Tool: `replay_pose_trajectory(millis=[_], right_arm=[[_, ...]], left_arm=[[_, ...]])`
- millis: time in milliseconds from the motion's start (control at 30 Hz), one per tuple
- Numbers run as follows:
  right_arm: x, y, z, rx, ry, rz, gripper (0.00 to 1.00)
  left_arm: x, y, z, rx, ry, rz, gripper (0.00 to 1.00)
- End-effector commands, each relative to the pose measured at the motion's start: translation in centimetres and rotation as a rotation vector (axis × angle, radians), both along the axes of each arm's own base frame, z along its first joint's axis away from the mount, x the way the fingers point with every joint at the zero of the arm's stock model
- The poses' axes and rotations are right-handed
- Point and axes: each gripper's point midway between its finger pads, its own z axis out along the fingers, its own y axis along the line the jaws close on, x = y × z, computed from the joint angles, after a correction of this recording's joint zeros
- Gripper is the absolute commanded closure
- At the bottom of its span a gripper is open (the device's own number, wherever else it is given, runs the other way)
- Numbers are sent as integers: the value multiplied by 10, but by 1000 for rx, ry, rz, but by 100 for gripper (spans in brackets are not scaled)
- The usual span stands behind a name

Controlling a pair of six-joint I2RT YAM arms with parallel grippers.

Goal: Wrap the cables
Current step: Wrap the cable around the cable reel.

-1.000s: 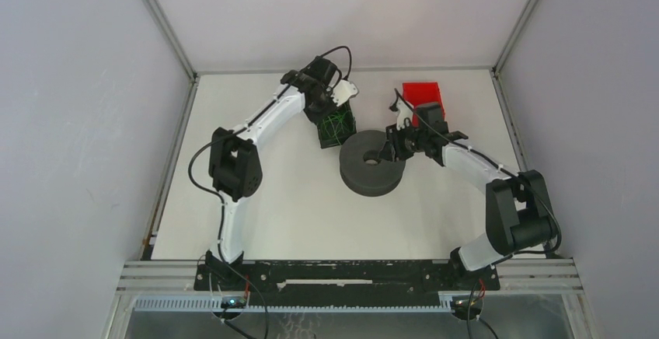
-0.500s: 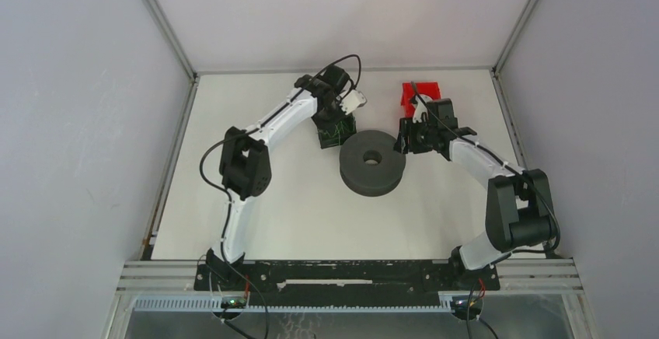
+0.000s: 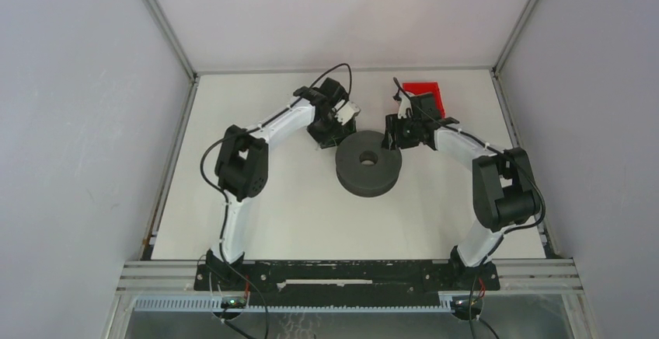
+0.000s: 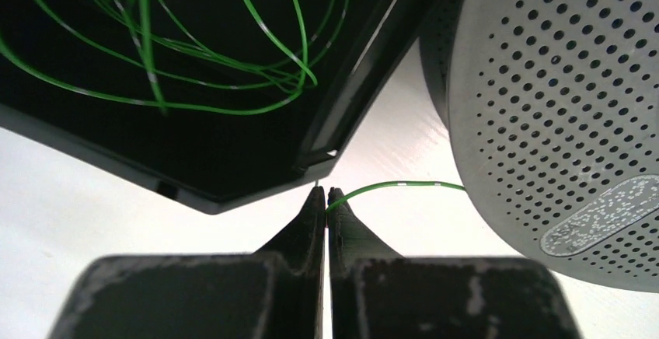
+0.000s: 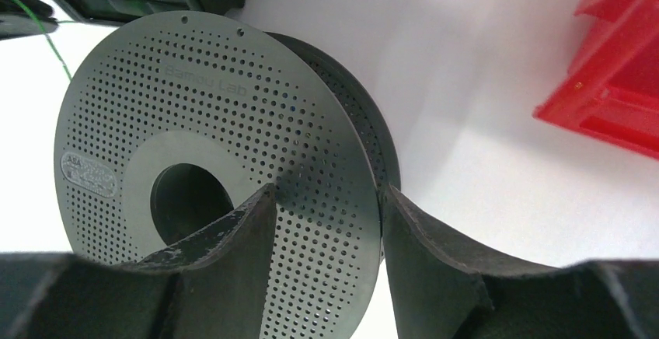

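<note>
status: early. most of the green cables [image 4: 145, 43] lie as loose loops inside a black tray [image 4: 233, 160] at the far side of the worktop [image 3: 295, 207]. none look wound yet. no orange cable in view.

one strand [image 4: 404, 184] leads out of the tray area and across to the side of the grey perforated spool [image 5: 233, 106], which lies flat just beside the tray.

left end effector [image 4: 326, 193]: pinched fully together on that strand at its tips, just outside the tray corner.

right end effector [image 5: 326, 199]: jaws apart, one finger over the spool's top flange, the other outside its rim. cannot tell whether it clamps the spool or only straddles it.

red bin [image 5: 614, 82] stands near the spool, apart from it.

judged left to do: feed the strand onto the spool core, turn it, take up all the loops.

writing: "bambu lab" embossed on the flange. the oval label beside the hub is too small to read.
</note>
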Motion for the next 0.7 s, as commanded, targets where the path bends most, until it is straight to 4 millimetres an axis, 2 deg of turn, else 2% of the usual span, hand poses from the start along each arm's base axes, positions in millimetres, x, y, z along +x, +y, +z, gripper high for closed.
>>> replay_pose_trajectory(millis=[0,167,400,433,533,667], right_arm=[[8,30,17,68,-71,118,42],[-2,63,25,131,-127,296,44],[-29,103,26,172,-175,570,48],[-32,108,26,173,-181,604,48],[-42,120,23,170,-188,691,48],[-47,132,27,201,-194,732,48]], left_arm=[[-4,-2,25,-157,-8,88,100],[-17,12,16,-180,16,139,100],[-38,31,14,-199,51,168,100],[-37,40,13,-197,58,185,100],[-40,48,10,-189,71,158,100],[-35,46,15,-187,44,81,100]])
